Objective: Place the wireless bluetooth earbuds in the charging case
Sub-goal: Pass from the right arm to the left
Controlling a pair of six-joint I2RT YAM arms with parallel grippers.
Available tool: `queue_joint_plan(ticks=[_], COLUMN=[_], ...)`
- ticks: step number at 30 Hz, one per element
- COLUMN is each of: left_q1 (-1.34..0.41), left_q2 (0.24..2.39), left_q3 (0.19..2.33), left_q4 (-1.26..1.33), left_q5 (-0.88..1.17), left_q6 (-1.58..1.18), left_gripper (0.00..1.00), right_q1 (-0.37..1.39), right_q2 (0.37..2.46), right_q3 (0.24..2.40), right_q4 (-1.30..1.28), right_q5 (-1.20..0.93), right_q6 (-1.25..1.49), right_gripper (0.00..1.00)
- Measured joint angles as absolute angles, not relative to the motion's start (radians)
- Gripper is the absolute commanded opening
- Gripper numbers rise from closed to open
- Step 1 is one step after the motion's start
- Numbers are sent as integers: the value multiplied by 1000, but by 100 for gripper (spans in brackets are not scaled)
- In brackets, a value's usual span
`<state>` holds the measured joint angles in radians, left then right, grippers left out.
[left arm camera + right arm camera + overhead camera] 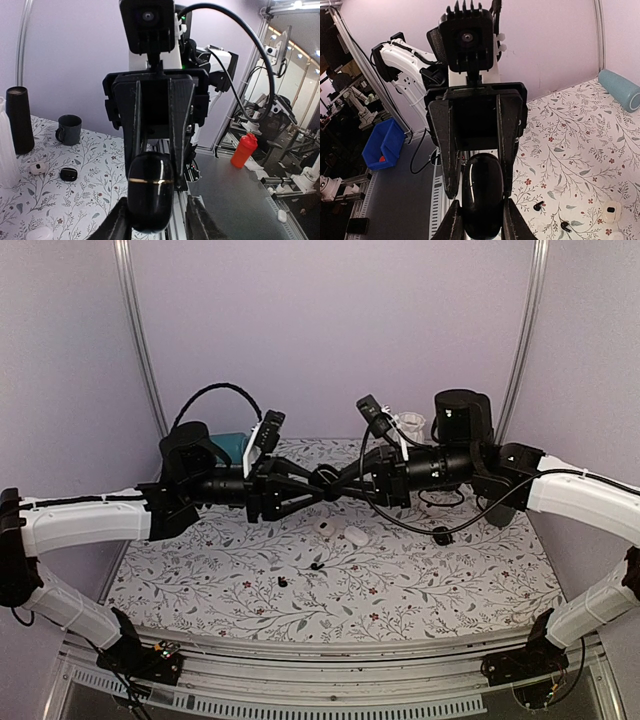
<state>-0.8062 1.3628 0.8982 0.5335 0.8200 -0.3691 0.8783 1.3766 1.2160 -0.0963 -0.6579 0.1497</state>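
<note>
Black and glossy, the charging case (325, 480) hangs in the air above the middle of the bench, between the two arms, which meet tip to tip. From its own camera we see the left gripper (157, 209) still part open around the near end of the case, one finger to each side. The right gripper (481, 211) is pinched onto the opposite end. A thin gold seam runs across the case, and as far as we can tell the lid is down.

The wireless bluetooth earbuds (317, 566) are not in the case. They lie loose on the floral cloth (200, 585) between the middle of the bench and its near edge. The second bud (283, 582) is a little to the left of the first and closer to that edge; the two are near each other but apart.

Just beyond them, toward the middle, we see two white cases (356, 534) side by side. A black oval lump (441, 535) sits toward the right edge. A teal cylinder (232, 445) lies in the far left corner. A black tumbler (455, 415) and a white vase (410, 425) stand in the far right corner, with a dark mug (69, 129) beside the tumbler.
</note>
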Motion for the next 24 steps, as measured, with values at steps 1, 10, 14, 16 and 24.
queue_joint_plan(ticks=[1,10,14,16,24], left_q1=[-806,-806,-806,-806,-807], left_q2=[1363,1368,1377,1377,1377], left_q3=[903,928,935,936,942], left_q4=[530,480,454,441,420], left_q5=[823,841,849,853,863], left_q6=[-369,-366,-363,-363,-353], left_gripper=[34,28,25,23,32], right_q1=[878,878,878,878,879], right_q2=[1377,1399,1402,1402,1409], right_q3=[1224,1267,1270,1271,1293], right_q4=[-102,-150,-178,-188,-240], right_q5=[-661,-689,-690,-690,-685], right_q6=[143,110,100,92,58], right_gripper=[3,3,3,3,3])
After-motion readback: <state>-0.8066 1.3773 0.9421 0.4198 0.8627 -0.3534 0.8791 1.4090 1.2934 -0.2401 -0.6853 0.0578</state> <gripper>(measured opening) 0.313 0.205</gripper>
